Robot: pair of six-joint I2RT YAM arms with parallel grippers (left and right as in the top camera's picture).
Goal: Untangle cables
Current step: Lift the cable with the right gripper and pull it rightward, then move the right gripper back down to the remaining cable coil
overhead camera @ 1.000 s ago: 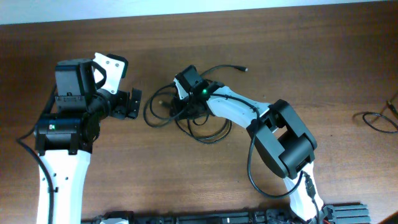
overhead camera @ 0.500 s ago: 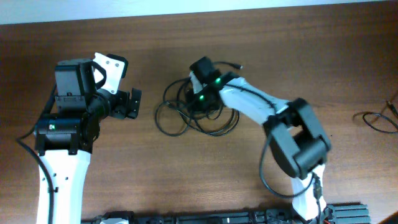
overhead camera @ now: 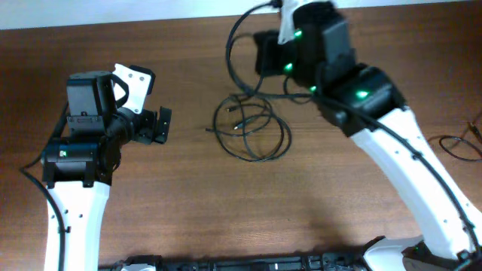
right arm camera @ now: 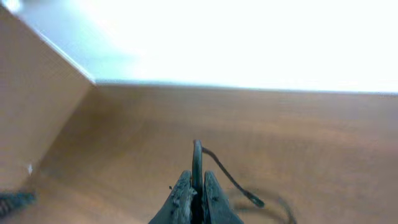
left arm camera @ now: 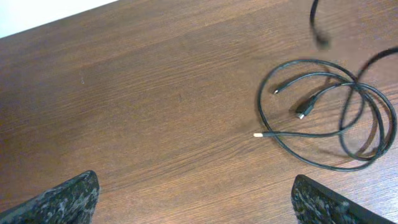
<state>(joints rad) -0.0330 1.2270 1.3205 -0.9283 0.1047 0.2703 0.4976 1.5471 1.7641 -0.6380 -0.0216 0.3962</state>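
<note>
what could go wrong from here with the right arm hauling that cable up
1. The right claw pinches the lifted cable some way in from its end; it may slip out.
2. That cable runs down into the coil on the table, where loops cross; pulling higher could tighten a knot or drag everything, since the open left claw holds nothing down.

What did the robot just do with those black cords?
The right gripper, shut on one cable, rose toward the far edge of the table, dragging the remaining cables rightward into a looser coil. The left gripper stayed put, open.
</note>
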